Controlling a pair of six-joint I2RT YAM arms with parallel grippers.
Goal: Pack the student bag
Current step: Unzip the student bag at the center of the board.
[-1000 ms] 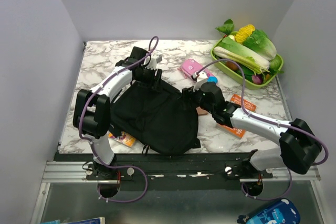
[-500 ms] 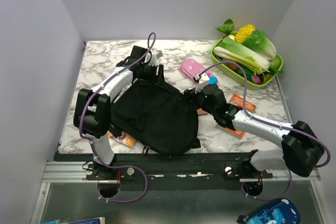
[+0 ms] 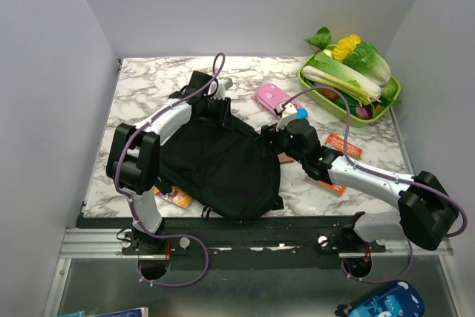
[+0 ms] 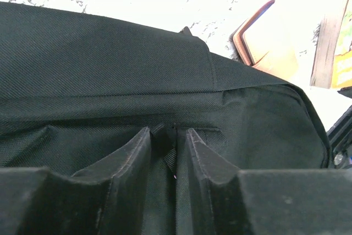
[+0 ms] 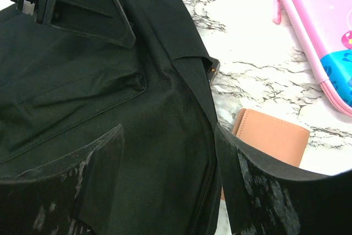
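In the top view, the student bag (image 3: 223, 161) hides most of an orange packet (image 3: 177, 197) at lower left. The bottom edge cuts off a blue object (image 3: 380, 304). The pink case (image 5: 322, 31) runs off the right wrist view's right edge. The dark tab (image 4: 170, 159) pinched by the left gripper (image 4: 168, 134) is too dim to identify.

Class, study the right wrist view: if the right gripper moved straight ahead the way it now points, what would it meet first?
The black soft fabric backpack. Its zippered edge lies between the fingers of the open right gripper, so it would probably press straight into that fabric, though depth is unclear.
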